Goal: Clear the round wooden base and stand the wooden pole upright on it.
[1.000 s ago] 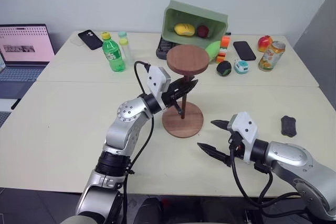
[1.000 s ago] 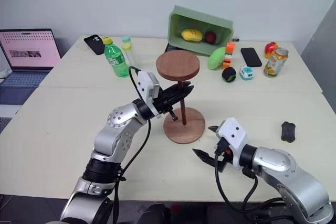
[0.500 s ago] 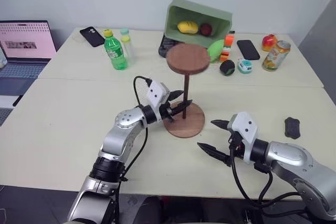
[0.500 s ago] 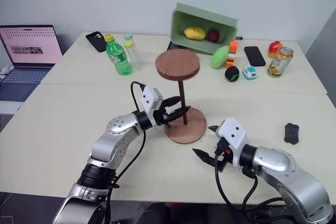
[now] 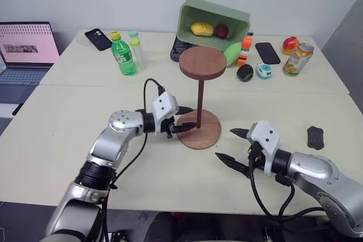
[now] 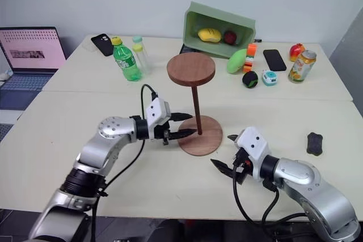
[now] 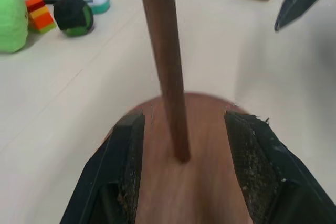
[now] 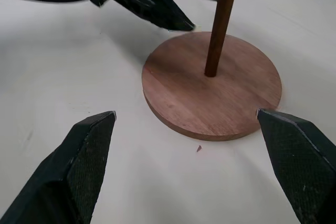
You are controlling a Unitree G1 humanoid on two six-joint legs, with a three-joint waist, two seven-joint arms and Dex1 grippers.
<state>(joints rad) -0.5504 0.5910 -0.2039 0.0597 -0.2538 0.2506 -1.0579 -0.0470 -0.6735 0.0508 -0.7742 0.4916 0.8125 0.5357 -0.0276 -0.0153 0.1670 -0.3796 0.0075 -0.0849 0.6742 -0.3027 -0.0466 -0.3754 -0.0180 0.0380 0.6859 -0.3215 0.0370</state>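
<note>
on the worktop [image 5: 68, 134] the wooden pole [image 5: 199, 103] stands upright in the round wooden base [image 5: 205, 134]; left gripper [image 5: 186, 119] parted around it without touching, right gripper [image 5: 233, 147] wide apart.

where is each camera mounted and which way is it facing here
Left eye and right eye views: on the head, looking forward and down over the table; both arms show, the left gripper open beside the wooden pole, the right gripper open nearer the table's edge.
Left wrist view: on the left wrist, looking along its own fingers at the pole standing on the round wooden base.
Right wrist view: on the right wrist, facing the base, its own fingers spread wide.
Both wrist views share the pole, the base and the other gripper's tips.
</note>
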